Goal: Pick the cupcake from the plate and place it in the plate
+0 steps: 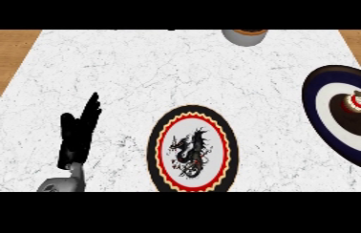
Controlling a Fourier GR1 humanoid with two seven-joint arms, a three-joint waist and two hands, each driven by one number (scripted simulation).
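1. White, finely veined marble counter (141, 65) carried the small brown-and-white cupcake (354, 101) at the view's right edge, on the round dark-blue plate with white rings (321, 91), well apart from the black left hand (76, 134).
2. Its fingers (90, 108) stood straight and open, holding nothing.
3. Between them lay a round black-rimmed plate with a red scalloped ring and dragon (193, 151).
4. A grey rounded bowl (245, 36) sat at the top edge.

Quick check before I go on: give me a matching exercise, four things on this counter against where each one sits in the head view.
Things:
1. Dragon-patterned plate with red and black rim
2. Dark blue and white ringed plate
3. Small brown-topped cupcake
4. Black left hand

Places:
A. lower left
B. on the ringed plate
C. right edge
D. bottom centre

Pairs: 1-D, 2-C, 3-B, 4-A
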